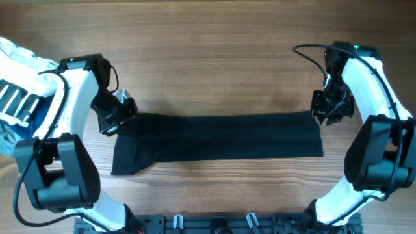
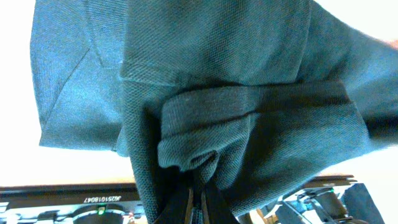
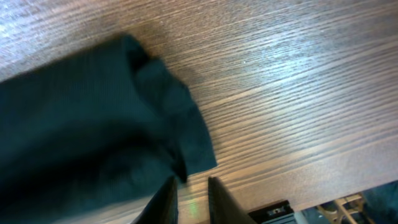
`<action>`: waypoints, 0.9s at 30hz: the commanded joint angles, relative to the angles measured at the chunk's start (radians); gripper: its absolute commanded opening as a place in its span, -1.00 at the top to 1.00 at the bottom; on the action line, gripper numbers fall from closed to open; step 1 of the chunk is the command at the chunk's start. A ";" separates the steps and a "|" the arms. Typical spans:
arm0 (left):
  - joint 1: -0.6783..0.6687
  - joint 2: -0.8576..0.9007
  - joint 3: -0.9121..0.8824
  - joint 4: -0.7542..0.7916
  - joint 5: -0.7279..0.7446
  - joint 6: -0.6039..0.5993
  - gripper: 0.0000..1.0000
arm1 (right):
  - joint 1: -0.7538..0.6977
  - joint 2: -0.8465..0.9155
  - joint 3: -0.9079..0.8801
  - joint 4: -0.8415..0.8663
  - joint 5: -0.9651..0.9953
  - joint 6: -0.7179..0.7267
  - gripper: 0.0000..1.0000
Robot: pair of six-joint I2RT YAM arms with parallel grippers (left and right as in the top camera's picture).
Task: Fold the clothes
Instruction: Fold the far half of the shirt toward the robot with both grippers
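Only one bit of text is being picked up here: a small white printed code [image 2: 102, 199], being shown upside down on the dark bar [image 2: 37, 203] just below the hanging black T-shirt [image 2: 249, 124] in the left wrist view. It's being read as roughly MZ25101B047, but it's tiny, so not certain.

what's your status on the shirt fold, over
Left gripper shut on black T-shirt. Right gripper open at its other end. Shirt in a long band. Striped garment well aside.

Wood-grain desk [image 1: 208, 58] - white garment with black stripes [image 1: 14, 97] on its left edge, blue garment [image 1: 39, 116] just beside it - partly hidden.
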 commanded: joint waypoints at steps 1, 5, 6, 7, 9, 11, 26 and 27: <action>0.005 -0.026 -0.058 -0.002 -0.033 0.015 0.92 | -0.006 -0.014 -0.008 0.005 0.006 -0.006 0.43; 0.005 -0.026 -0.087 -0.018 -0.029 0.015 0.21 | -0.006 -0.014 -0.008 0.004 0.005 -0.009 0.40; 0.005 -0.026 -0.087 -0.027 -0.024 0.015 0.21 | -0.006 -0.014 -0.008 0.004 0.004 -0.010 0.40; 0.005 -0.026 -0.087 -0.039 -0.020 0.015 0.22 | -0.006 -0.014 -0.008 0.004 0.002 -0.010 0.40; 0.003 -0.026 -0.087 -0.063 -0.021 0.015 0.24 | -0.006 -0.014 -0.008 0.005 0.002 -0.011 0.40; 0.003 -0.026 -0.087 -0.054 -0.020 0.015 0.24 | -0.006 -0.014 -0.008 0.006 0.002 -0.011 0.39; 0.002 -0.082 -0.065 0.202 -0.076 -0.125 0.03 | -0.006 -0.014 -0.008 0.035 -0.104 -0.087 0.24; 0.002 -0.082 -0.088 0.212 -0.070 -0.125 0.04 | -0.006 -0.014 -0.008 0.039 -0.104 -0.088 0.24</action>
